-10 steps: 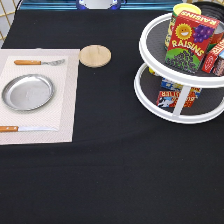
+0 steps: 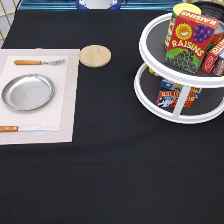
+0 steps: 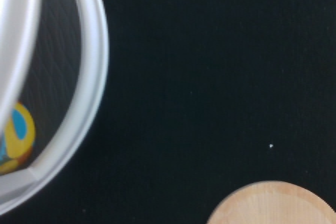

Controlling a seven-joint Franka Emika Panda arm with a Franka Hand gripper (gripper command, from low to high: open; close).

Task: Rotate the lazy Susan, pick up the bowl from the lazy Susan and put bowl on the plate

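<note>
The lazy Susan (image 2: 182, 107) stands at the exterior view's right, two white tiers with dark trays. Its upper tier holds a raisins box (image 2: 190, 42), a yellow-lidded can (image 2: 186, 9) and red boxes; the lower tier holds more boxes. A black bowl shows on its upper tier; the bowl is partly hidden. The silver plate (image 2: 27, 92) lies empty on a pale placemat (image 2: 67, 100) at the exterior view's left. The gripper does not show in the exterior view. The wrist view shows the lazy Susan's white rim (image 3: 90, 100) and black cloth.
A fork (image 2: 40, 62) lies above the plate and a knife (image 2: 25, 128) below it on the placemat. A round wooden disc (image 2: 95, 55) sits between placemat and lazy Susan; its edge shows in the wrist view (image 3: 274, 205). A black cloth (image 2: 115, 175) covers the table.
</note>
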